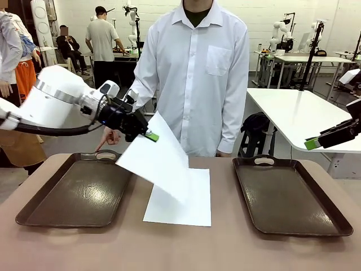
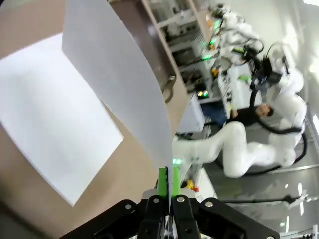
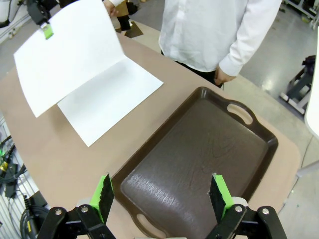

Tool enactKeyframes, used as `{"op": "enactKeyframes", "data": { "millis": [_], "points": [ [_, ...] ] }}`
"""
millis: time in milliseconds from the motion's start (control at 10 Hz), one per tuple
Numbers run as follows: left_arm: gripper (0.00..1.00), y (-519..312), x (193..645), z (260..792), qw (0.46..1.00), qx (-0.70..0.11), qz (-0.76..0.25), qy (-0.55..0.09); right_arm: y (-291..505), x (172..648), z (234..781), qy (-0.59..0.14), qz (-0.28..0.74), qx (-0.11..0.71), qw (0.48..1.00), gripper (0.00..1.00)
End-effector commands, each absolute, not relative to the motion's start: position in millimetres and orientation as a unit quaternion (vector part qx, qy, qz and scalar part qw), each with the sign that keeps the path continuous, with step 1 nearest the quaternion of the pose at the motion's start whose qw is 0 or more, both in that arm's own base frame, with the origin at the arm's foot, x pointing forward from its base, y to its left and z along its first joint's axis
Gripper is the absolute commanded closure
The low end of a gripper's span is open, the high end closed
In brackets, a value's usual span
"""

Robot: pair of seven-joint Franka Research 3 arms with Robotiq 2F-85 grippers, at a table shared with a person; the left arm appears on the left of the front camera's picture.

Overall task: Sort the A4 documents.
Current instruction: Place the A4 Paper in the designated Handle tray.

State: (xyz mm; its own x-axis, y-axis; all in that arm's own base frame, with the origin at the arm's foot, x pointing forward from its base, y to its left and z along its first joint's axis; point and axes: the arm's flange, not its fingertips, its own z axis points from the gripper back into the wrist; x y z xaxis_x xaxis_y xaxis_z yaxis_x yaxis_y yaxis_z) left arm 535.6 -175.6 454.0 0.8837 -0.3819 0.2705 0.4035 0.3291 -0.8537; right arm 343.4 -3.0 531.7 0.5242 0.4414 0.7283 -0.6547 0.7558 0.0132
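Observation:
My left gripper [image 1: 150,136] is shut on the edge of a white A4 sheet [image 1: 158,158], which hangs lifted and tilted above the table between the trays. In the left wrist view that sheet [image 2: 124,84] rises from my closed green fingertips [image 2: 163,180]. A second white sheet [image 1: 181,199] lies flat on the table's middle, also seen below the lifted one [image 3: 107,97]. My right gripper [image 1: 311,143] hovers high at the right edge, and its wrist view shows it open [image 3: 162,191] above the right brown tray [image 3: 199,164].
A dark brown handled tray [image 1: 76,195] lies at the left and another [image 1: 290,197] at the right. A person in a white shirt [image 1: 197,73] stands at the far edge, one hand [image 1: 108,138] pointing down near the left tray's handle.

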Motion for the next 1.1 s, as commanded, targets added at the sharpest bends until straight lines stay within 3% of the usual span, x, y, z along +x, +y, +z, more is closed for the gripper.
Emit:
{"op": "enactKeyframes", "data": {
  "millis": [0,400,1000],
  "points": [
    [0.99,-137.2,508.8,477.5,0.842,-0.482,-0.243,-0.005,-3.8,343.9,530.9,-0.37,0.318,0.148,0.861,0.0],
    [0.99,-57.9,480.4,473.9,0.879,-0.451,-0.154,0.007,-3.8,343.9,530.9,-0.37,0.318,0.148,0.861,0.0],
    [0.99,4.7,518.3,426.9,0.891,-0.431,-0.139,-0.032,-3.8,343.9,530.9,-0.37,0.318,0.148,0.861,0.0]
  ]
}}
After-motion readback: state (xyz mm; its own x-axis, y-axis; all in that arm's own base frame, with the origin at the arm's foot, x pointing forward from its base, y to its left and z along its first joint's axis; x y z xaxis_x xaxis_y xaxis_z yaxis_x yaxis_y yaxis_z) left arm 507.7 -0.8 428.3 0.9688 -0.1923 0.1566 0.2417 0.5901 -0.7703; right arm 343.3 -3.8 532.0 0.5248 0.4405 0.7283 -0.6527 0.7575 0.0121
